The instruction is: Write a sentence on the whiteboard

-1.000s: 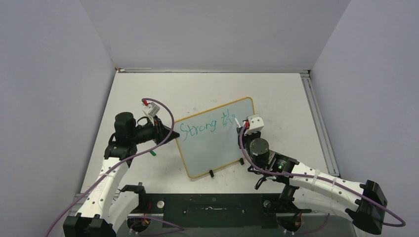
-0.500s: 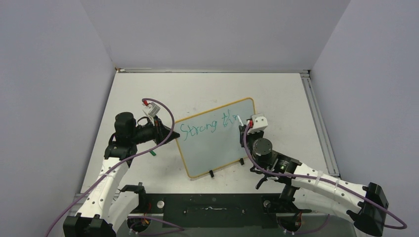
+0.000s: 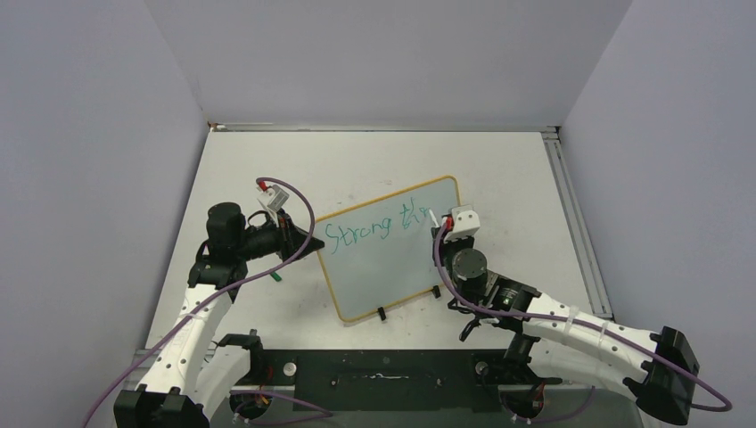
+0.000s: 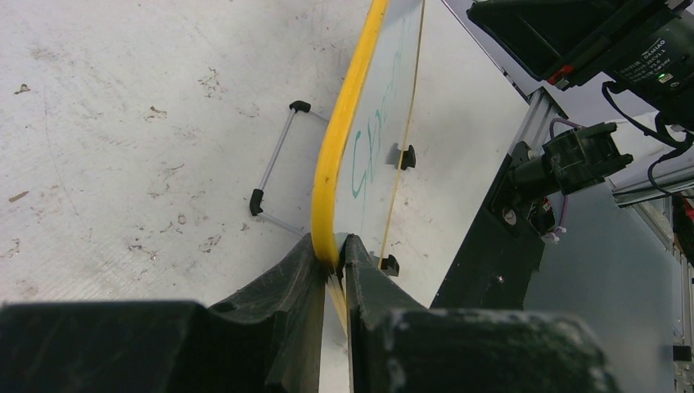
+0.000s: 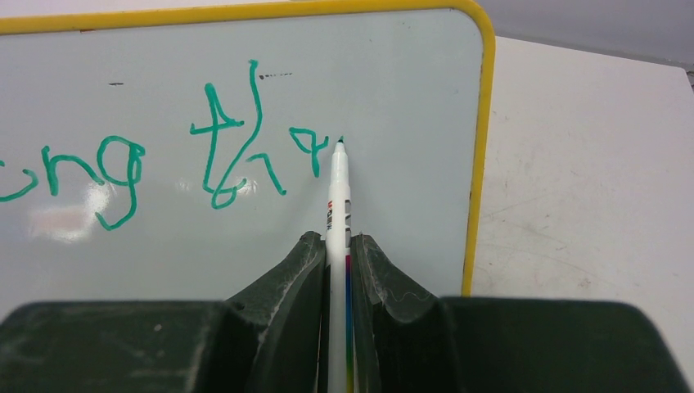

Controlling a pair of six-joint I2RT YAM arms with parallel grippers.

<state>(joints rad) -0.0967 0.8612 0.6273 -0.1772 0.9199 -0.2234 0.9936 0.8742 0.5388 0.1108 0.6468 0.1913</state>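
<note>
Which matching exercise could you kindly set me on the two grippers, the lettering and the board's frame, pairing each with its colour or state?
Things:
1 left gripper
2 right gripper
3 sentence
4 whiteboard frame

Colours or states:
A green
B shut on the marker
C yellow
D shut on the board's edge

Pairs: 1-D, 2-B, 3-A, 4-C.

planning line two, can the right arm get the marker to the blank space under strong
Probably yes: the board is bare below the writing, nothing blocks the right gripper holding the marker, and the left gripper only pinches its edge.
</note>
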